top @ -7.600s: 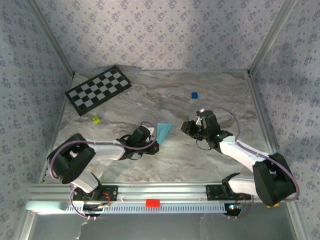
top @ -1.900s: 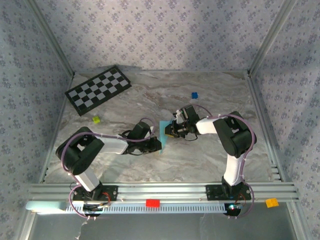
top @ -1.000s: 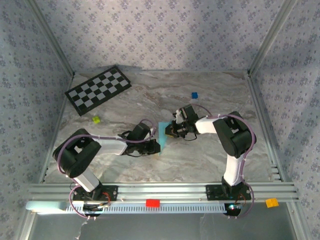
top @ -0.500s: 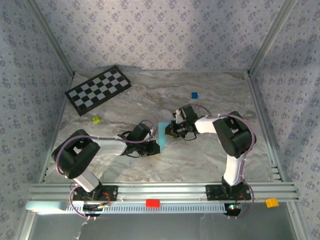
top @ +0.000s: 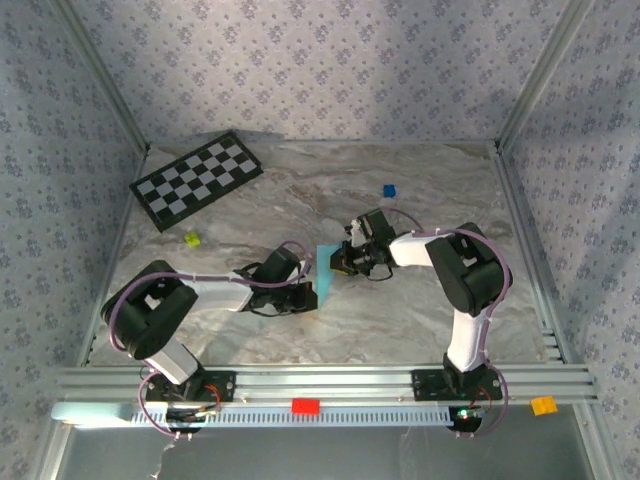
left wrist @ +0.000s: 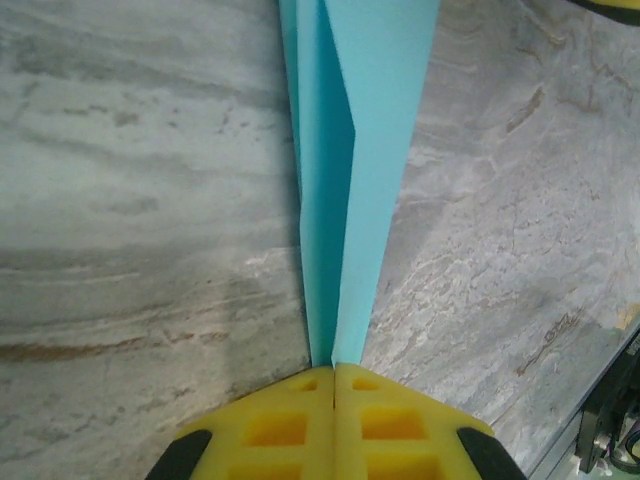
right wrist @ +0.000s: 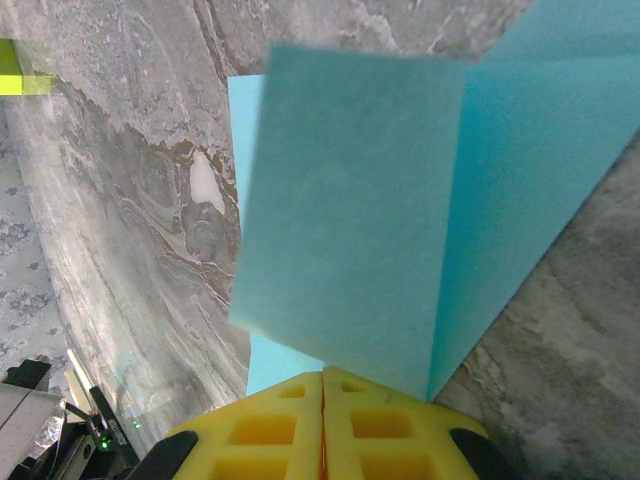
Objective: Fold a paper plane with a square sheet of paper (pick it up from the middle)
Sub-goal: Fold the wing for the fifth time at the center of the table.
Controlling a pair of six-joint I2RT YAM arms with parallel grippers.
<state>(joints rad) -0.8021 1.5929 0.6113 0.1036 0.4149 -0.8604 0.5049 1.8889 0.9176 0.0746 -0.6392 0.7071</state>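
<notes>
The light sky-blue sheet of paper (top: pixel 326 262) is folded into a slim tapering strip with a lengthwise crease, standing on edge mid-table between both grippers. My left gripper (top: pixel 311 291) holds its near narrow end. In the left wrist view the yellow pads (left wrist: pixel 290 425) meet, and the paper (left wrist: pixel 345 180) runs up and away from between them, so the left gripper (left wrist: pixel 333 368) is shut on it. My right gripper (top: pixel 343 262) grips the far wide end. In the right wrist view a paper flap (right wrist: pixel 350 220) rises from the right gripper's (right wrist: pixel 322 375) shut jaws.
A black-and-white checkerboard (top: pixel 196 178) lies at the back left. A small blue cube (top: pixel 388 190) sits behind the right arm, and a yellow-green cube (top: pixel 192 239) lies behind the left arm. Patterned walls and aluminium rails border the marble table (top: pixel 420 320).
The left gripper's jaws have closed fully on the paper's narrow end. Several seconds ago the right arm was off to the right; it has since swung in and taken the paper's far end.
</notes>
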